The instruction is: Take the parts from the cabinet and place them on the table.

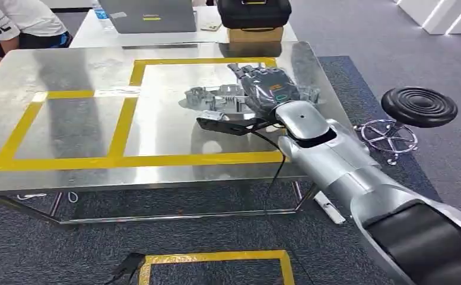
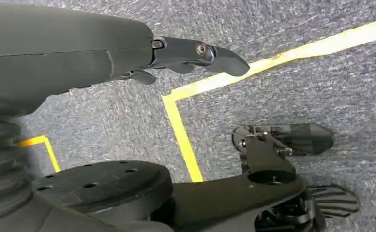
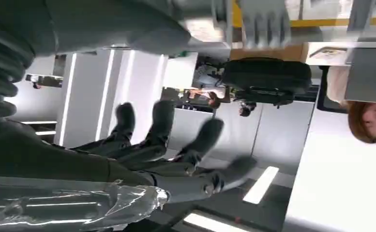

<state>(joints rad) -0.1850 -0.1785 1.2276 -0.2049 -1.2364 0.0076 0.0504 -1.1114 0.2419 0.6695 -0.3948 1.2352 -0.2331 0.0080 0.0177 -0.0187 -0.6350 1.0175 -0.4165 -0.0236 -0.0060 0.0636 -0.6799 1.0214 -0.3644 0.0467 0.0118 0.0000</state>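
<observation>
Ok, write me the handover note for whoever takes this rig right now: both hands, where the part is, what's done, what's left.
Right hand: over the grey metal part on the steel table, fingers spread; whether it grips or only rests on the part cannot be told.
Left hand: hangs by the robot's side above the carpet, holds nothing, fingers apart.
Part: lies on the table inside the right-hand box of yellow tape.
Done: this part is on the table.
Left: free the right hand if it has not let go, draw the arm back, then fetch any other parts from the cabinet.
</observation>
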